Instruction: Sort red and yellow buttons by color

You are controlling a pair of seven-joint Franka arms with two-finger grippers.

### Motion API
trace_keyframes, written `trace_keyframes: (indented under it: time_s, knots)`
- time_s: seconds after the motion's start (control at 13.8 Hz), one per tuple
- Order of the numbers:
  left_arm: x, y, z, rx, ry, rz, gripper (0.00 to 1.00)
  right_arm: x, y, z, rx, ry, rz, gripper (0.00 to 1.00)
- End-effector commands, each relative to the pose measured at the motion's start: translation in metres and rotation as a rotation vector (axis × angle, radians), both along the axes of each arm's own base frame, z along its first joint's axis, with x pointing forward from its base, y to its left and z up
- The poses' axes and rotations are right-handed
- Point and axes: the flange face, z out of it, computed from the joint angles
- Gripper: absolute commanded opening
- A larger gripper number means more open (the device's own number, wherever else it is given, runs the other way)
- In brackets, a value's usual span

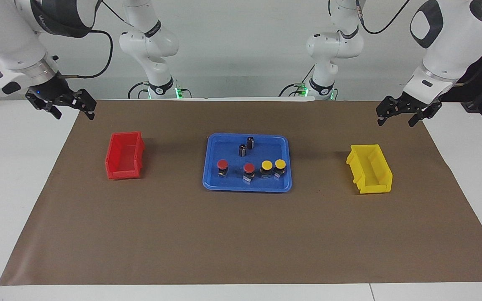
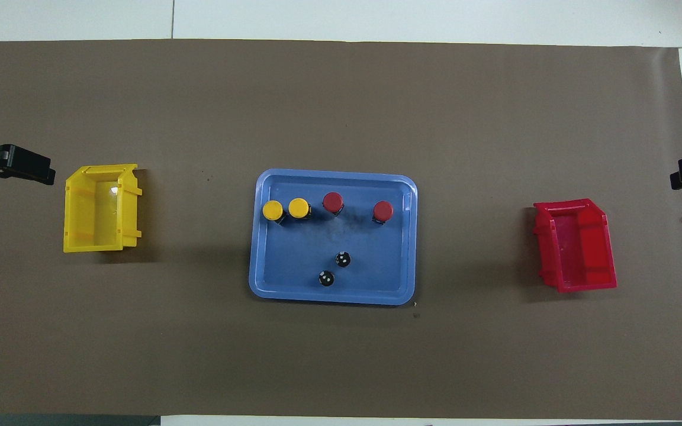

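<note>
Buttons sit in a row in the flat blue plastic tray [image 1: 247,186] in the middle of the brown worktop [image 1: 241,234]. Two round red-capped buttons [image 1: 223,164] [image 1: 248,167] lie toward the right arm's end of the row. Two round yellow-capped buttons [image 1: 267,165] [image 1: 280,164] lie toward the left arm's end, just beside each other. Two small dark cylinders [image 1: 250,142] stand in the tray too, nearer to the robots than the row.

The small red plastic bin [image 1: 124,155] is at the right arm's end of the worktop. The small yellow plastic bin [image 1: 370,168] is at the left arm's end. Both look empty, so I think no button is sorted yet.

The right pincer [image 1: 70,109] hangs in the air above the worktop's edge near the red bin. The left pincer [image 1: 400,116] hangs above the edge near the yellow bin. Both are wide open and hold nothing. Both are well apart from the tray.

The red buttons are on the right arm's side, so that arm is better placed for them. The yellow ones suit the left arm.
</note>
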Motion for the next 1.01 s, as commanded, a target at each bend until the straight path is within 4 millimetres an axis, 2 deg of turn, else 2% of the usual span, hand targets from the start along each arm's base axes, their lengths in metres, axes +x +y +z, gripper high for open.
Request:
trace_keyframes:
  time_s: [0.0, 0.65, 0.94]
  knots:
    - [-0.005, 0.001, 0.002, -0.012, 0.007, 0.005, 1.0, -0.005, 0.001, 0.001, -0.008, -0.016, -0.01, 1.0]
    - [-0.006, 0.001, 0.001, -0.012, 0.008, 0.005, 1.0, -0.002, 0.004, 0.001, -0.01, -0.023, 0.009, 1.0]
    - [-0.006, 0.001, 0.001, -0.012, 0.008, 0.005, 1.0, 0.012, 0.047, 0.021, -0.005, -0.034, 0.047, 1.0]
